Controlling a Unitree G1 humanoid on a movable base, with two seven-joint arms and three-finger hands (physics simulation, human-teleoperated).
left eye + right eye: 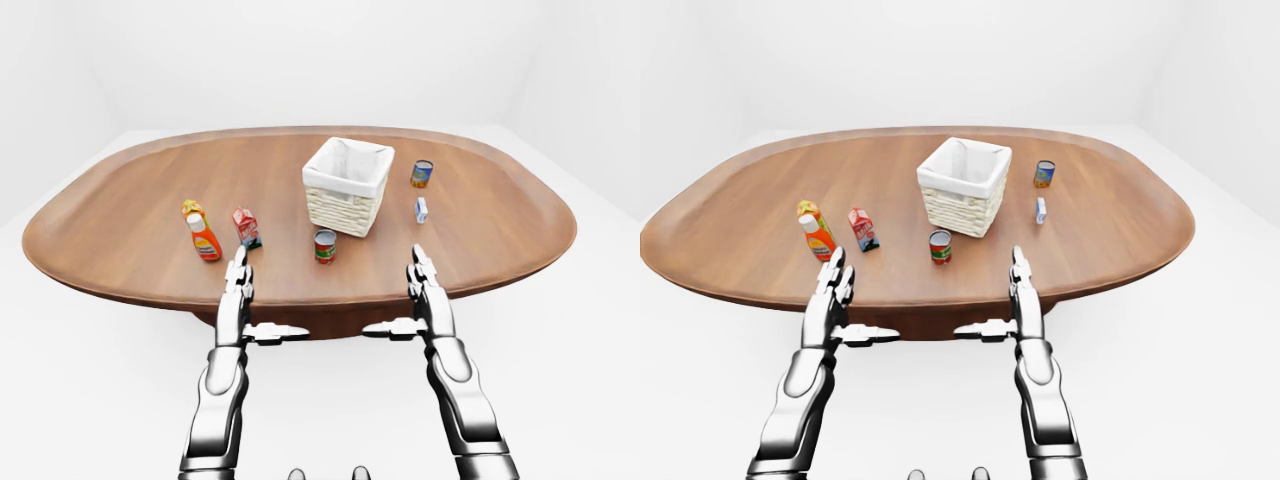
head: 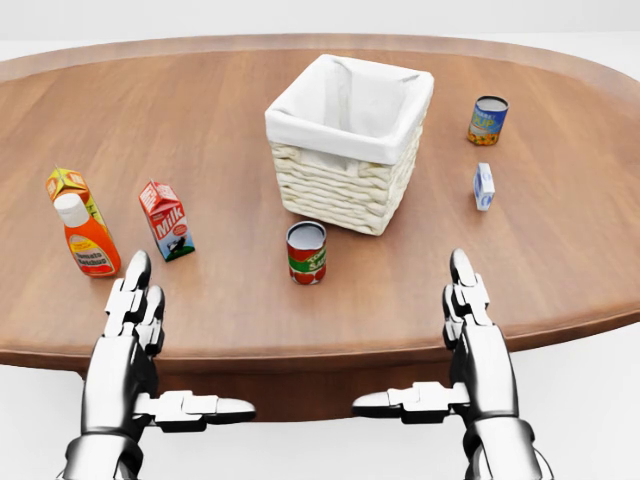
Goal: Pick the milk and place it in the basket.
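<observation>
The milk [image 2: 166, 220], a small red carton with a white label, stands upright on the oval wooden table [image 2: 300, 330], left of centre in the head view. The basket [image 2: 340, 195], woven wicker with a white cloth lining, stands to the right of the milk and higher in the view. My left hand [image 2: 160, 335] hovers open at the table's near edge just below the milk, fingers straight and thumb out. My right hand [image 2: 435, 335] is open in the same pose on the right, below the small blue-white carton. Neither hand touches anything.
An orange bottle [image 2: 88, 240] and an orange carton [image 2: 68, 185] stand left of the milk. A red can [image 2: 306, 252] sits just below the basket. A blue-and-yellow can [image 2: 487, 120] and a small blue-white carton [image 2: 483, 186] stand to the basket's right.
</observation>
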